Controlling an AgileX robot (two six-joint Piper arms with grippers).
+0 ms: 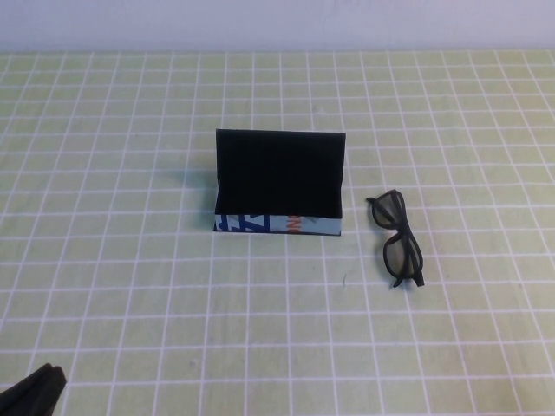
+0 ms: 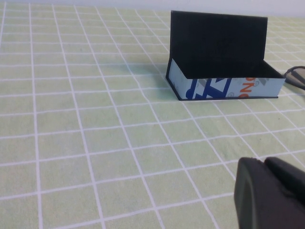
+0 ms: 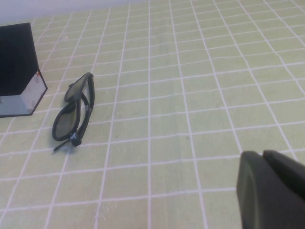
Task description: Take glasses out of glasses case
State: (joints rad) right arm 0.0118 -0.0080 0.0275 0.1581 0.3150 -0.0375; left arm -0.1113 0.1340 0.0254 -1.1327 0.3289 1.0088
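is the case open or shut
Open. The case has its lid standing upright behind the base; the left wrist view shows its dark interior with no glasses inside. The glasses lie on the table beside it.

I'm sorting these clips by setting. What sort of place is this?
Probably a lab or test bench for robot handling, not a home: a green checked table cover against a plain pale wall, with only an open glasses case and glasses laid out. Left claw and right claw wait near the table's near edge.

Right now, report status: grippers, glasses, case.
Left gripper raised at near left table edge, holding nothing. Right gripper shut, empty, pulled back right. Glasses out on cloth, right of glasses case, lid up. Nothing in the way.
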